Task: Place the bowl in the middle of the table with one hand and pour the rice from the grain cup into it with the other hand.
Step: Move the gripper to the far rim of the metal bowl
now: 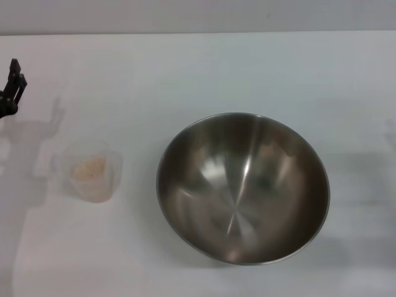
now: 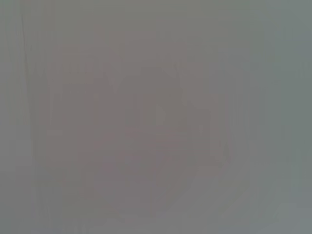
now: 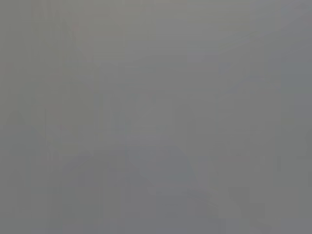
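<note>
The steel bowl (image 1: 242,187) stands on the white table (image 1: 185,74), right of centre, shiny and with nothing in it. The clear grain cup (image 1: 91,170) stands upright to its left, apart from it, with pale rice (image 1: 90,168) inside. My left gripper (image 1: 12,86) shows only as black fingertips at the far left edge, behind and left of the cup, clear of it. My right gripper is out of view. Both wrist views show only plain grey surface.
Shadows of the left arm fall on the table around the cup. A faint shadow lies at the right edge (image 1: 387,154). The table's far edge (image 1: 198,32) runs along the top.
</note>
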You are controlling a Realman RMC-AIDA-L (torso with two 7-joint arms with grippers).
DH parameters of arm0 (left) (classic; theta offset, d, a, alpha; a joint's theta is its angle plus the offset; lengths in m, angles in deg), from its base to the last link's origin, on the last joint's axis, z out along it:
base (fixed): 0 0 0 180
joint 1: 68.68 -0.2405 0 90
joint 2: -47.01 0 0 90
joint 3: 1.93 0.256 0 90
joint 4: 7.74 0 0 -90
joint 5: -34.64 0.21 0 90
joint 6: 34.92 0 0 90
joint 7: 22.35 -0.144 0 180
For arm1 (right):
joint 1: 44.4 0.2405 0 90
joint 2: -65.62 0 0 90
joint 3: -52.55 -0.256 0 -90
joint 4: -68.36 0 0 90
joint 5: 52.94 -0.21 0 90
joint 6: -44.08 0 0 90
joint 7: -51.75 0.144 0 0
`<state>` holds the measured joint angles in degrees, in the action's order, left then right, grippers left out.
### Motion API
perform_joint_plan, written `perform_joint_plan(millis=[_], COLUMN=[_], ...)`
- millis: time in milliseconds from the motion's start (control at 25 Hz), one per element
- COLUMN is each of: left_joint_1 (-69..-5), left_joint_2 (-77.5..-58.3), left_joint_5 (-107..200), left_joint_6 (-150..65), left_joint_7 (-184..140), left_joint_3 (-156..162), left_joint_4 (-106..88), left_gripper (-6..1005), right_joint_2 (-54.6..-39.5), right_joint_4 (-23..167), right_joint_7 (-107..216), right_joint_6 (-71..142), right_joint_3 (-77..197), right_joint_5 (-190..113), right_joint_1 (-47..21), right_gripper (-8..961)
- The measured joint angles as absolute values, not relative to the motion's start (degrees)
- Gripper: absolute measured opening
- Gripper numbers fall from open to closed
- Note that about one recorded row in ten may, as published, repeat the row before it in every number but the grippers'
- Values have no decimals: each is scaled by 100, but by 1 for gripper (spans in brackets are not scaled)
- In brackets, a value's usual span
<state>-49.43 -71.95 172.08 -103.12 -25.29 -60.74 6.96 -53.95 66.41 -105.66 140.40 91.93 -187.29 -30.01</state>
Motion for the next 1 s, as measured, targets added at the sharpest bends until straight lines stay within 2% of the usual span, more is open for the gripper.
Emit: perform_joint_plan(millis=[360,640,720,880,1000], left_joint_1=[-5059,-5008,-4943,-4856,-4765], left_joint_2=[-7162,-7190,-7190,-7193,-7208], left_joint_5=[17205,17182,17175,17173,17173], left_joint_6=[-10348,-10303,-10190,-9959,-9713], left_joint_7=[-2559,-2651,-2651,-2651,-2651], left_joint_3=[-6078,-6103,-6122,-6221,-6328], left_joint_4=[544,453,443,457,461], left_gripper=[813,811,811,810,809], right_joint_2=[-5414,-5352,-5375,-5393,-5396], right_joint_4=[6608,7003,7616,8646,11026], right_joint_7=[-10523,-10040,-9715,-8845,-7588], right_joint_6=[14850,14473,13792,12638,10119], right_joint_3=[9277,9279,9364,9872,11604], right_joint_5=[-18602,-18564,-18546,-18522,-18502], right_joint_1=[-3050,-2205,-1869,-1677,-2006], right_gripper=[838,836,836,835,834])
